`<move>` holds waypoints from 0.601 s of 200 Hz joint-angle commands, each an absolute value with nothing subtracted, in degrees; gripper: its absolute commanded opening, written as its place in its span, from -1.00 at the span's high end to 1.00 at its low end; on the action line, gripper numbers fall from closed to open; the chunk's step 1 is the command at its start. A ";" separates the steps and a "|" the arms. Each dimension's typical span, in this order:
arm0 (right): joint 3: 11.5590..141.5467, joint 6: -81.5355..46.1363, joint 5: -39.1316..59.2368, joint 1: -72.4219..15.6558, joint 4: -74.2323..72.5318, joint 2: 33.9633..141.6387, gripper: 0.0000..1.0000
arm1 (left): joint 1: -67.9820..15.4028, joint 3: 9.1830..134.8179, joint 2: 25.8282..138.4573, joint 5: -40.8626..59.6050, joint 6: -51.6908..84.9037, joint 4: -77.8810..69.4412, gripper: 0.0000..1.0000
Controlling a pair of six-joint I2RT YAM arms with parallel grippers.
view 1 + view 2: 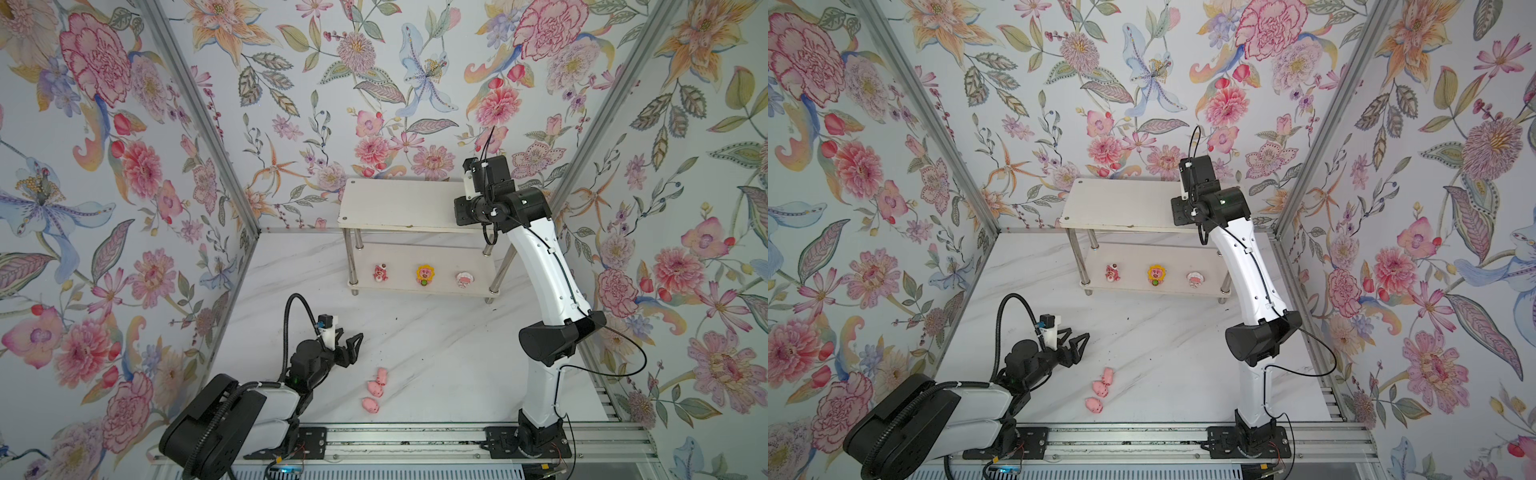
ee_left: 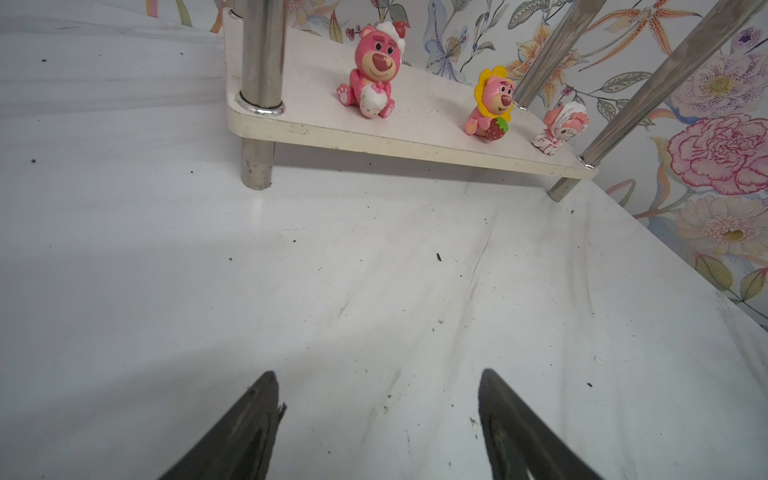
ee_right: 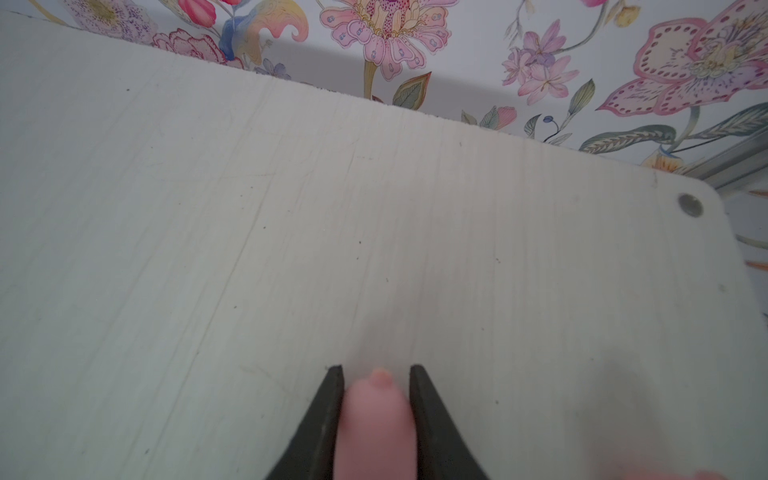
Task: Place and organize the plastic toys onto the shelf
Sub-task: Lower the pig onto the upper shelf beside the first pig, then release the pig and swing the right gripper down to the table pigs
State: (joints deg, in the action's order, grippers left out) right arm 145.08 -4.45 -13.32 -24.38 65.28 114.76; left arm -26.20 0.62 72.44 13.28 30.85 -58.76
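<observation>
A pink pig [image 3: 374,424] is clamped between the fingers of the right end effector [image 3: 376,368] over the top tier of the shelf [image 3: 291,208]. The left end effector [image 2: 378,371] is held released over the worktop [image 2: 332,270], near three pigs [image 1: 375,388]. Three other toys [image 1: 424,274] are seated on the lower tier.

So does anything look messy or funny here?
A little. Three pink pigs lie bunched on the table, not on the shelf yet. Dark specks dot the table too. The right claw grips a fourth pig at the top tier. The three toys on the lower tier stand neatly in a row.
</observation>
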 commanded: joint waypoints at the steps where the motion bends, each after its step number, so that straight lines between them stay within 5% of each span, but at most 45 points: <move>1: 145.63 -5.05 -13.62 -24.16 65.74 116.19 0.11 | -25.62 1.23 72.51 13.89 30.32 -60.43 -0.54; 29: 145.61 -5.07 -13.71 -24.36 65.72 115.58 -0.14 | -25.58 1.23 72.55 13.96 30.41 -60.47 -0.54; 120: 141.06 -3.63 -20.66 -28.78 65.74 105.07 -0.51 | -25.58 1.22 73.04 14.94 31.09 -61.24 -0.53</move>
